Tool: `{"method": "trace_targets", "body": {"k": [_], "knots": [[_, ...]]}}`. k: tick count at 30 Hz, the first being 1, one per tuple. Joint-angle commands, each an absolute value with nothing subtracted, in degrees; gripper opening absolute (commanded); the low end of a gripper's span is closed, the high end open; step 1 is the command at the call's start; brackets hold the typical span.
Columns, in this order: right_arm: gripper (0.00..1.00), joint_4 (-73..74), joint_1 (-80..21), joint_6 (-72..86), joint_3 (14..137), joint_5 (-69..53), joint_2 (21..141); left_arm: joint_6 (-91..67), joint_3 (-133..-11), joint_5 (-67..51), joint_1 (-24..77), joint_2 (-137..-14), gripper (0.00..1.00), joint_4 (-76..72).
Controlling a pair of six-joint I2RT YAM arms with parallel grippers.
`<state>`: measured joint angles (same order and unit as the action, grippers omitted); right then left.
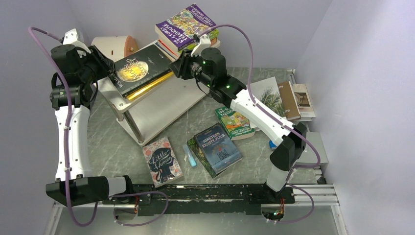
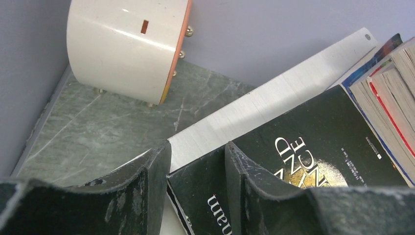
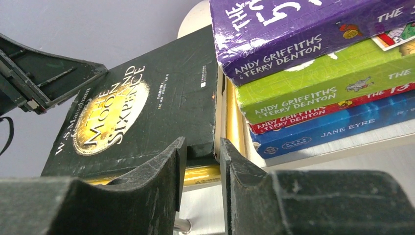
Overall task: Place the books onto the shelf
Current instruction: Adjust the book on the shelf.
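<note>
While the black Moon and Sixpence [image 1: 139, 68] lies flat over a yellow book [image 1: 147, 89] on the top board of the shelf [image 1: 161, 105], we see the left gripper [image 2: 198, 147] half-open astride one corner. The right gripper [image 3: 203, 142] shows a narrow gap at the opposite corner; whether it pinches, we cannot tell. Little Women [image 1: 162, 160] and Nineteen Eighty-Four [image 1: 218, 148] lie on the table [image 1: 122, 147].

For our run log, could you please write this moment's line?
black book: on shelf; left end effector: open, at it; right end effector: open, at it
</note>
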<state>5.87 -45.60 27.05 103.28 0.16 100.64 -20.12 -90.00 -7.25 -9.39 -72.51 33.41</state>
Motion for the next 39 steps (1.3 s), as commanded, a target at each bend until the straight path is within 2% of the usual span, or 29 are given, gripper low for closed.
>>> {"method": "trace_targets", "body": {"k": [1, 6, 18, 27, 29, 31, 35, 39], "knots": [[0.34, 5.4, -46.0, 28.2, 103.1, -2.4, 97.3, -20.2, -88.4, -14.9, -9.4, -70.6, 0.47, 31.9], [0.34, 4.1, -46.0, 28.9, 101.0, -1.8, 95.2, -20.6, -88.2, -16.8, -9.4, -70.1, 0.46, 32.2], [0.36, 6.3, -46.0, 27.8, 102.4, 1.7, 97.9, -21.3, -89.0, -10.3, -9.4, -69.5, 0.49, 34.6], [0.57, 9.4, -45.9, 27.5, 104.3, 2.9, 96.3, -20.2, -93.3, -3.7, -9.4, -68.7, 0.83, 37.6], [0.62, 9.3, -45.9, 28.0, 103.1, 2.9, 94.7, -20.0, -94.2, -2.1, -9.4, -68.2, 0.88, 38.3], [0.65, 9.3, -45.9, 28.4, 101.6, 2.4, 93.4, -19.8, -94.3, -1.6, -9.4, -67.2, 0.91, 39.1], [0.66, 10.6, -45.9, 29.5, 99.9, 0.3, 92.6, -20.0, -92.4, -2.5, -9.4, -64.6, 0.92, 40.3], [0.59, 10.8, -45.9, 30.6, 98.5, -2.0, 92.4, -20.9, -89.4, -6.5, -9.4, -62.3, 0.93, 40.8]]}}
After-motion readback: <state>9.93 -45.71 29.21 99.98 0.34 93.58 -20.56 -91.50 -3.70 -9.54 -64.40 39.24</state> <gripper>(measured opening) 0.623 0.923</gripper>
